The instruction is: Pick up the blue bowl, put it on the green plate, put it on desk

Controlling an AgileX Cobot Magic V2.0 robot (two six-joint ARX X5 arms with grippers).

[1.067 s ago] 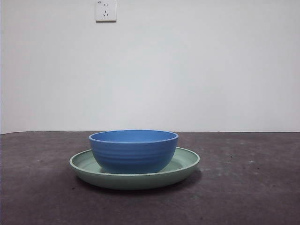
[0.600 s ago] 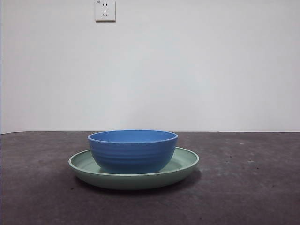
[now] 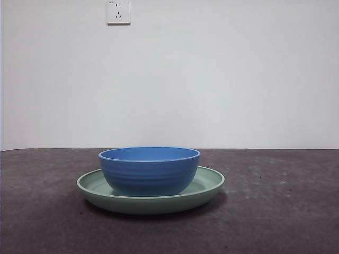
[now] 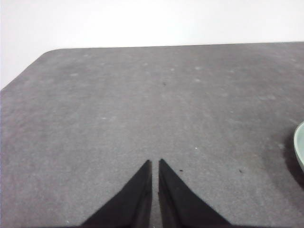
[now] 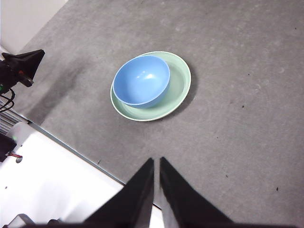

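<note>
The blue bowl [image 3: 149,170] stands upright inside the green plate [image 3: 207,184], which rests on the desk [image 3: 280,211]. No gripper touches them. My right gripper [image 5: 156,159] is shut and empty, high above the desk, looking down on the bowl [image 5: 141,80] and the plate [image 5: 181,80]. My left gripper [image 4: 155,162] is shut and empty over bare desk [image 4: 142,109]. Only a sliver of the plate's rim [image 4: 300,142] shows at the edge of the left wrist view. Neither gripper shows in the front view.
A white wall with a socket [image 3: 118,11] stands behind the desk. The right wrist view shows the other arm's black tip [image 5: 23,64] and a white base [image 5: 57,185] beyond the desk's edge.
</note>
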